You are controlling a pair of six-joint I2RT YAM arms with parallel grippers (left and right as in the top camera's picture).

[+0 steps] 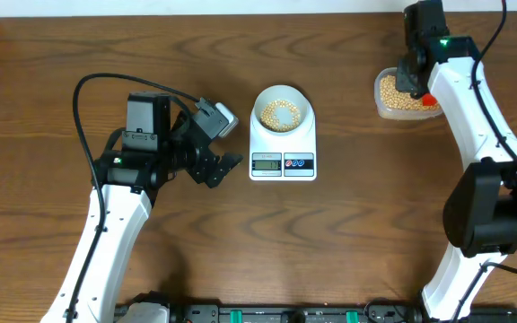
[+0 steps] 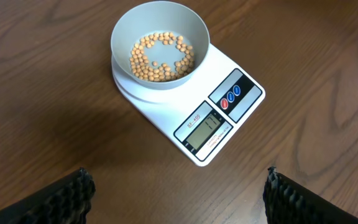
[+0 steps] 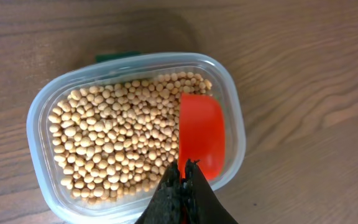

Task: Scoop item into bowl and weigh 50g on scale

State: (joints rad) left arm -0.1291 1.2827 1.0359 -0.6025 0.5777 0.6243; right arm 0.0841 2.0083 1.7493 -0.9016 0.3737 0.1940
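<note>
The pale grey bowl stands on the white scale at the table's middle, with a thin ring of tan beans in its bottom. My left gripper hovers just left of the scale, open and empty, its black fingers wide apart above bare wood. In the left wrist view the bowl and scale lie ahead. At the back right, my right gripper is shut on the handle of a red scoop. The scoop rests in the right side of a clear tub full of beans.
The clear tub sits near the table's far right edge under the right arm. A dark green object shows just behind the tub. The left arm's black cable loops over the wood at the left.
</note>
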